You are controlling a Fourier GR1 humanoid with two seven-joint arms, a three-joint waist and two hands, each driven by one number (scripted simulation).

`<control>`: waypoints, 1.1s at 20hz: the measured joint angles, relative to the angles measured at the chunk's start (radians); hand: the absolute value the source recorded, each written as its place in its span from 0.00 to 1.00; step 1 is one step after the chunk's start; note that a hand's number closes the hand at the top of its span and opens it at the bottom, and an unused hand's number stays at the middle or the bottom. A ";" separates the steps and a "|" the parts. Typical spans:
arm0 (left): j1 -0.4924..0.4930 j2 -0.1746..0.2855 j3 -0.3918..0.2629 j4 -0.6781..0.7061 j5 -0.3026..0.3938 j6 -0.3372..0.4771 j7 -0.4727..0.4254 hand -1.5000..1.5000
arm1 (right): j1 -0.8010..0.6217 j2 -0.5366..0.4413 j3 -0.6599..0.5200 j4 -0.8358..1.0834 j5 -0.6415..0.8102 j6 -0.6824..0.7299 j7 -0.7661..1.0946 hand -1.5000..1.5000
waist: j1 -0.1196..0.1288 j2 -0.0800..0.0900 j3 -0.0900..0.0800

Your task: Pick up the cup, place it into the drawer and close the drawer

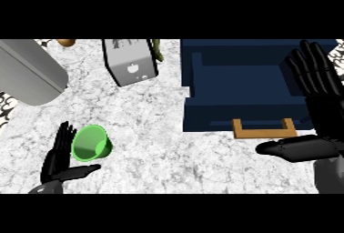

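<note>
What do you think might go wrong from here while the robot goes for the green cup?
The small round green cup sits close beside the open left hand; a nudge could tip or roll it away. The open right hand covers the right side of the navy-blue drawer, near its wooden handle, and may obstruct placing the cup.

The counter [154, 150] is lit brightly and evenly; soft shading is seen on the grey cylinder [27, 75], darker shading on the walls of the drawer [208, 113].
</note>
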 measured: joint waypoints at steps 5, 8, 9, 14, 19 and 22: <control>-0.050 -0.012 -0.001 0.053 -0.012 0.025 -0.023 0.00 | -0.030 -0.010 -0.011 -0.005 -0.025 0.005 0.036 0.00 | -0.004 0.002 0.000; -0.065 -0.025 -0.003 0.073 -0.018 0.032 -0.033 0.00 | -0.023 -0.026 -0.028 -0.005 -0.038 0.021 0.033 0.00 | -0.006 0.002 -0.001; -0.063 -0.019 -0.003 0.078 -0.019 0.026 -0.036 0.00 | -0.022 -0.022 -0.024 -0.001 -0.033 0.020 0.027 0.00 | -0.006 0.003 -0.001; -0.090 -0.020 -0.003 0.089 -0.018 0.002 -0.028 0.00 | -0.036 -0.024 -0.027 -0.003 -0.036 0.015 0.046 0.00 | -0.009 0.004 -0.001; -0.101 -0.052 -0.013 0.078 -0.015 -0.056 -0.021 1.00 | -0.031 -0.022 -0.030 0.011 -0.030 0.016 0.027 0.00 | -0.010 0.005 -0.002; -0.093 -0.051 -0.017 0.043 -0.024 -0.027 -0.061 1.00 | -0.035 -0.030 -0.040 0.029 -0.034 0.024 0.017 0.00 | -0.009 0.006 -0.002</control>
